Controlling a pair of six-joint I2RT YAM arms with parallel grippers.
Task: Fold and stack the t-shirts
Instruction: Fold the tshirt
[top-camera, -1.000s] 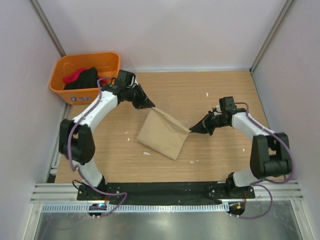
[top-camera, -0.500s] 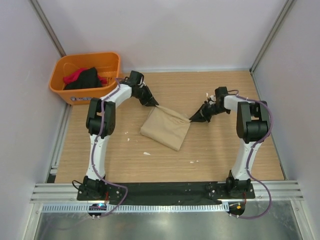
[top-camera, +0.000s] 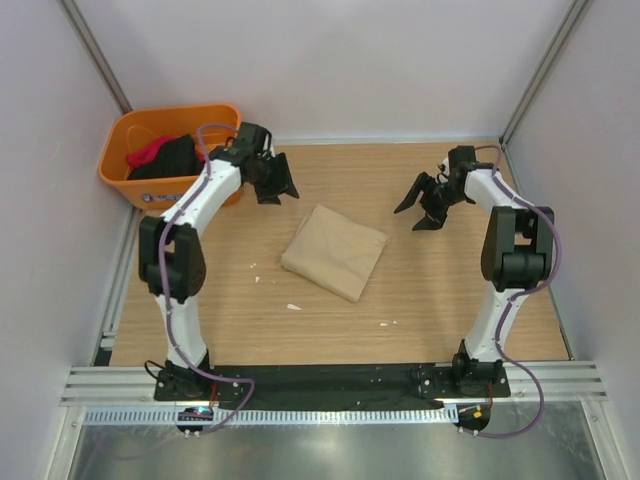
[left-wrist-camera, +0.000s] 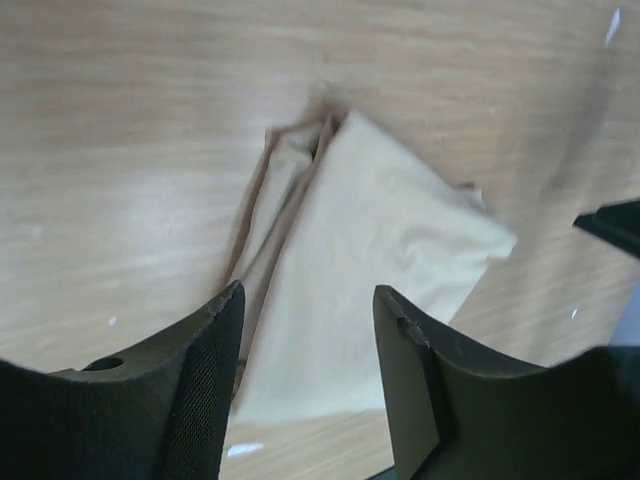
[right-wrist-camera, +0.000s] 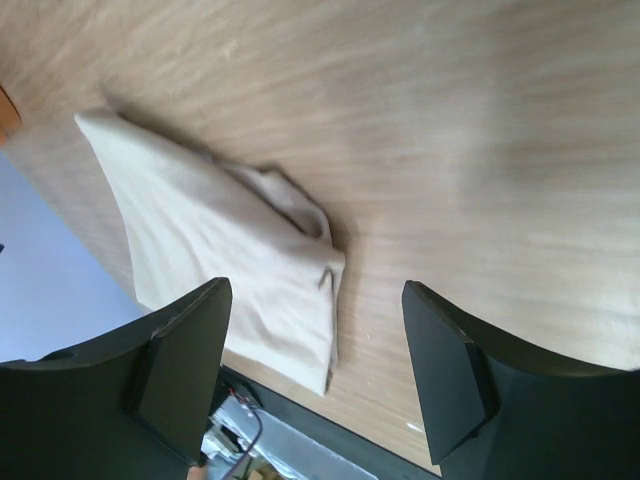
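The left hand (top-camera: 276, 187), at ten o'clock, and the right hand (top-camera: 417, 213), at two, just released the tan t-shirt (top-camera: 334, 251); the fold seems done.

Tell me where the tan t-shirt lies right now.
In the top view the folded tan t-shirt lies mid-table, between the left claw and the right claw, touching neither.

The wooden table (top-camera: 450, 290) holds a folded t-shirt (top-camera: 334, 251).

Top external camera: fixed above and behind the arm bases, looking steeply down over the whole tabletop (top-camera: 450, 290). Wrist cameras look down at close range past the left end effector (left-wrist-camera: 308, 300) and the right end effector (right-wrist-camera: 315, 295). All three views share the tan t-shirt (top-camera: 334, 252).
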